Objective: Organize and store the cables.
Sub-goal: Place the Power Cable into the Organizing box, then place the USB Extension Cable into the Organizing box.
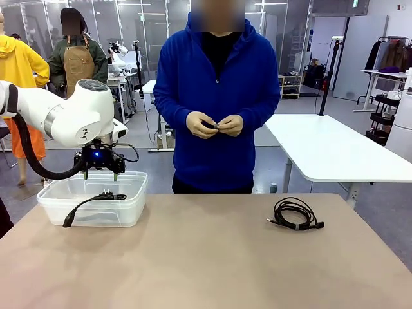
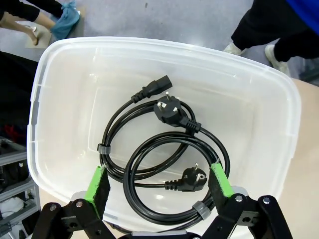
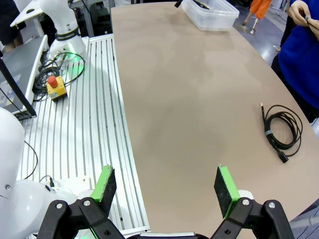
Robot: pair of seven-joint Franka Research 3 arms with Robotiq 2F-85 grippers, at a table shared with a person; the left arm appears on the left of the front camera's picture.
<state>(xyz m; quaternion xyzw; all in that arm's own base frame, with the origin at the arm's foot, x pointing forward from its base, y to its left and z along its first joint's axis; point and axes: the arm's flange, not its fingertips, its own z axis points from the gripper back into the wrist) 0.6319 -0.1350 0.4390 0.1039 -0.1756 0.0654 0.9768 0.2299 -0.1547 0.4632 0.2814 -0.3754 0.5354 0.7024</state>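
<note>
Two black cables (image 2: 149, 149) lie coiled in a clear plastic bin (image 2: 164, 47), their power plugs facing up. In the front view the bin (image 1: 90, 219) stands at the table's far left, and one cable end (image 1: 69, 220) hangs over its front wall. My left gripper (image 1: 100, 172) hovers just above the bin; its jaws (image 2: 157, 172) are open with nothing between them. Another coiled black cable (image 1: 295, 214) rests on the table at the right. My right gripper (image 3: 164, 179) is open over the table's near edge, well short of that cable (image 3: 281, 129).
A person in a blue top stands at the far side, both hands (image 1: 215, 123) together on something small and dark. A ribbed metal platform (image 3: 89, 124) with a red-buttoned yellow box (image 3: 54, 87) borders the table's near side.
</note>
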